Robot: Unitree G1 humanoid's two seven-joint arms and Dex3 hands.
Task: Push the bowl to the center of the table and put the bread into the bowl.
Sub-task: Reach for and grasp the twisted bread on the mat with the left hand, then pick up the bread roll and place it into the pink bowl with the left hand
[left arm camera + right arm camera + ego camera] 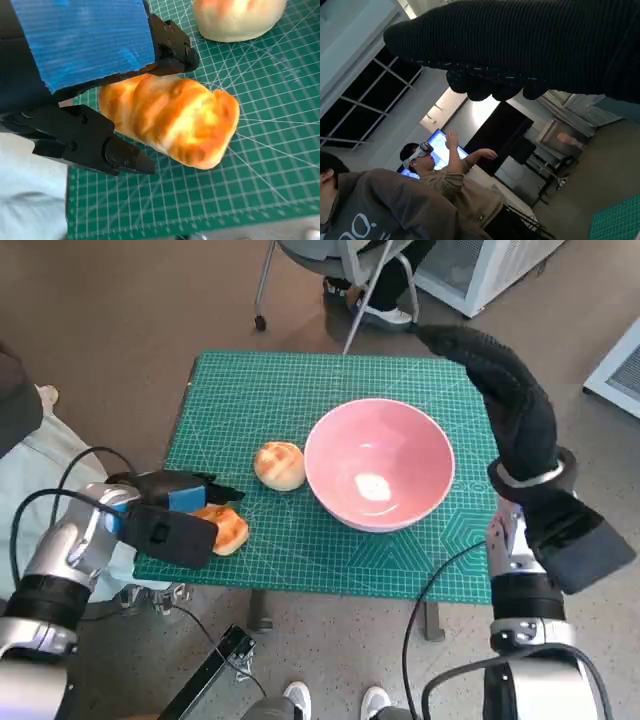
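The pink bowl (380, 465) stands empty on the green mat (260, 390), right of the middle. A round bun (280, 465) lies just left of it, touching or nearly touching its rim; the bun (235, 17) also shows in the left wrist view. At the mat's near left edge lies an elongated golden bread (226, 529) (170, 120). My left hand (172, 508) (85, 75) is open around it, with black fingers (170, 50) at one side and another at the opposite side. My gloved right hand (500, 380) (520, 45) is raised beside the bowl's far right, holding nothing.
The mat covers the small table, and its corner (620, 222) shows in the right wrist view. A chair and a person's feet (385, 310) are beyond the far edge. Shoes (335, 702) show at the near side. Two people (450, 185) appear in the right wrist view.
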